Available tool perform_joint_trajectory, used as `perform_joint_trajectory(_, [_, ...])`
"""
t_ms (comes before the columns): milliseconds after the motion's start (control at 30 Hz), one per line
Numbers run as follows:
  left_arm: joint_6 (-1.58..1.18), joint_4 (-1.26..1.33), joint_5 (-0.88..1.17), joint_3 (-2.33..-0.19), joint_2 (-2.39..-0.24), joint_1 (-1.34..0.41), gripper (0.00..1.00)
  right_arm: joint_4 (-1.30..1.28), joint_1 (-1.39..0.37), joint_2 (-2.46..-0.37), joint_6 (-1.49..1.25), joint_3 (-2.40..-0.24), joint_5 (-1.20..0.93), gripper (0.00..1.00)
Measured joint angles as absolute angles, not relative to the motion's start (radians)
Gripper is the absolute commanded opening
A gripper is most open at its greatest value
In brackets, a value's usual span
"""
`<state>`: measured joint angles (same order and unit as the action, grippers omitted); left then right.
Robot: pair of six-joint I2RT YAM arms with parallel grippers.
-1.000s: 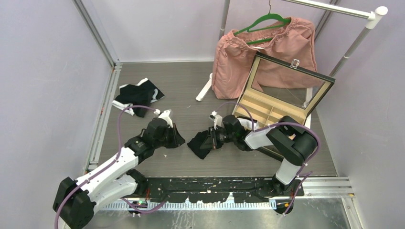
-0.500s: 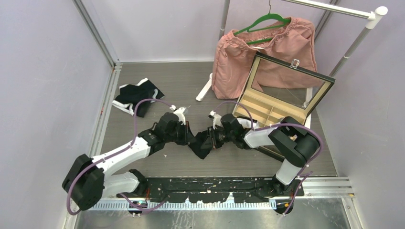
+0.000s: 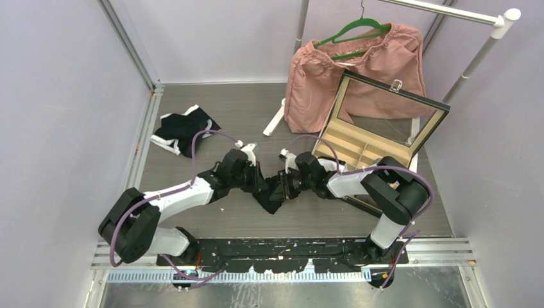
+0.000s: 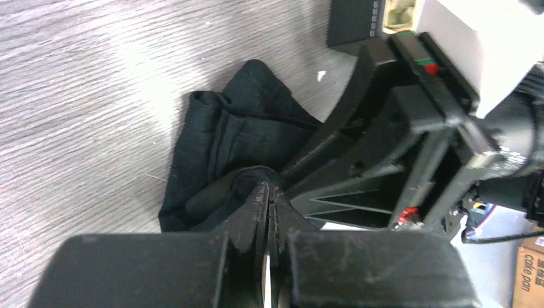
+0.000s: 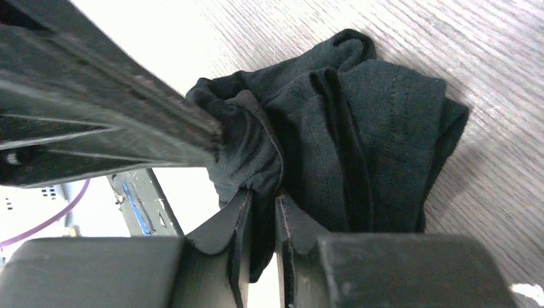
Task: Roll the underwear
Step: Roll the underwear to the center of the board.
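Now the black underwear (image 5: pixel 359 147) is bunched just ahead of both tools. A fold is gripped in the narrowly parted right gripper (image 5: pixel 262 202), while the left gripper (image 4: pixel 268 191) is shut tight, tips pressed against the cloth.

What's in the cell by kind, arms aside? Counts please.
Underwear heaps: 2, the black underwear mid-table and the black-and-white heap back left (number of pieces in it cannot be told)
Pink garment: 1
Green hanger: 1
Box with glass lid: 1
Clothes rail: 1
Total: 6
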<state>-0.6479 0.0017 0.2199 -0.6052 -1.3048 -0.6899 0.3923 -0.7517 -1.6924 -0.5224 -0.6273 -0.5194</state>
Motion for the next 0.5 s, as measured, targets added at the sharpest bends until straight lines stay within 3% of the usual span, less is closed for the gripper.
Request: perform_joint_trajectory(500, [-0.698,0.14,0.162,-0.573,-1.446,-0.692,0.01,0.274,-0.752,-1.623,-0.467,-0.629,-0.434,0.36])
